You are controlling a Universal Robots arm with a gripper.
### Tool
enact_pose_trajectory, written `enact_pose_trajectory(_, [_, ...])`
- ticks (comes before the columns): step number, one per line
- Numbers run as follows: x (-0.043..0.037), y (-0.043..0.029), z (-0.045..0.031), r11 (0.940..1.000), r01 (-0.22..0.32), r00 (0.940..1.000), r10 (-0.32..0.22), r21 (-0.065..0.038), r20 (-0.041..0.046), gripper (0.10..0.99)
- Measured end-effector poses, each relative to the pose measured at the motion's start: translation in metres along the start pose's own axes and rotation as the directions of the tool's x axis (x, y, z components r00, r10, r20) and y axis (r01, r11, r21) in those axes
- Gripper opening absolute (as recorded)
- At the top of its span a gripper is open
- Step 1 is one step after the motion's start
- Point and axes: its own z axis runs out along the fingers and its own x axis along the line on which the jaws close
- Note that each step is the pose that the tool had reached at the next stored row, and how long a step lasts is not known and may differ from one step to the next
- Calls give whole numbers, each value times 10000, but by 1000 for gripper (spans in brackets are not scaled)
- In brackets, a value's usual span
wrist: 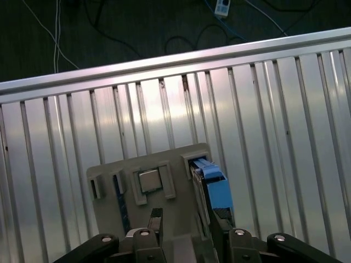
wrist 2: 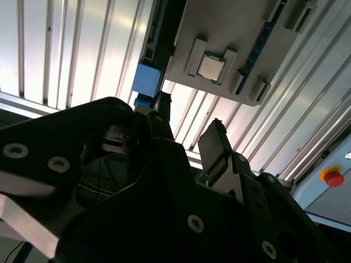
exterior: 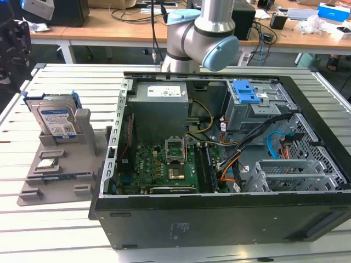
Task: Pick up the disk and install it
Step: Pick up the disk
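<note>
while desks (exterior: 109,32) line the back, slatted table (exterior: 60,230), disk (exterior: 55,118) upright

Silver blue-framed disk (exterior: 55,118) upright in grey plastic holder tray (exterior: 33,192), at exterior view's left of open black computer case (exterior: 219,219). Small square processor chip (exterior: 46,163) on tray, before disk. Grey power supply box (exterior: 160,107) inside case, rear.

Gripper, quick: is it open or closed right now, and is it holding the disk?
Gripper: open, holding nothing; the disk stands upright in the grey holder on the table.
</note>
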Motion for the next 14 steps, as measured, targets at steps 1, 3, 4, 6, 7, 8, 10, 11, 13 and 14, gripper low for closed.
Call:
enact_pose_trajectory(1, [-1,-5,8,10000,0,10000,0,0,1,482])
enact_pose_trajectory(3, [-3,-17,28,10000,0,10000,0,0,0,482])
enact_pose_trajectory(4, [-3,-20,36,10000,0,10000,0,0,0,482])
enact_pose_trajectory(6, [-4,-25,51,10000,0,10000,0,0,0,482])
enact_pose_trajectory(7, [-4,-27,55,10000,0,10000,0,0,0,482])
enact_pose_trajectory(8, [-4,-28,58,10000,0,10000,0,0,0,482])
enact_pose_trajectory(10, [-5,-32,69,10000,0,10000,0,0,0,482])
enact_pose_trajectory(11, [-5,-35,77,10000,1,10000,-1,0,0,482])
enact_pose_trajectory(13, [-6,-39,90,10000,0,10000,0,0,0,482])
enact_pose_trajectory(14, [-6,-42,100,10000,0,10000,0,0,0,482])
